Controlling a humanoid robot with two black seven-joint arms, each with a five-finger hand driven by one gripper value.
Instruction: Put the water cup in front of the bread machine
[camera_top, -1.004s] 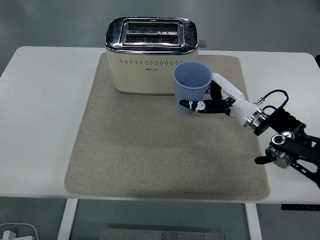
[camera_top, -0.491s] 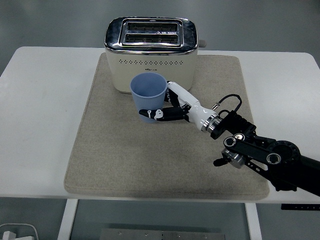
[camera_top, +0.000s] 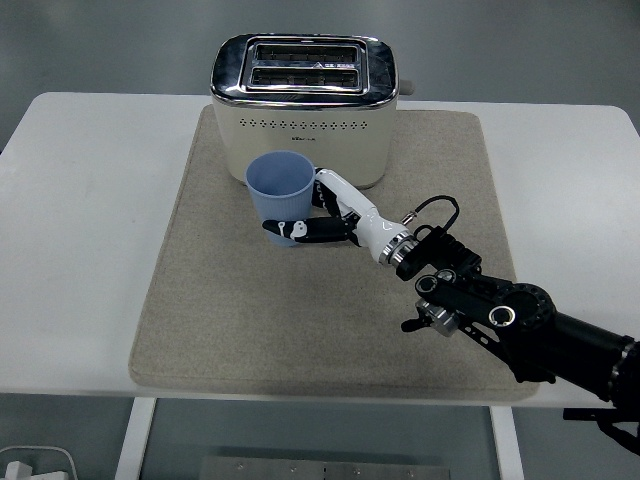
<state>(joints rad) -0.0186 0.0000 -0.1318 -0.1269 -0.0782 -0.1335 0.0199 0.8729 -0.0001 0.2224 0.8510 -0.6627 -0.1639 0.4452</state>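
Cup (camera_top: 280, 190) further left, in hand (camera_top: 318, 213)

You are working in a lab or test room, not a home kitchen: beneath the right hand (camera_top: 325, 212) a plain white table (camera_top: 90, 240) on metal legs carries a beige mat (camera_top: 300, 320), just behind the hand stands a lone cream toaster (camera_top: 302, 110), and beyond that only bare grey floor (camera_top: 100, 45)
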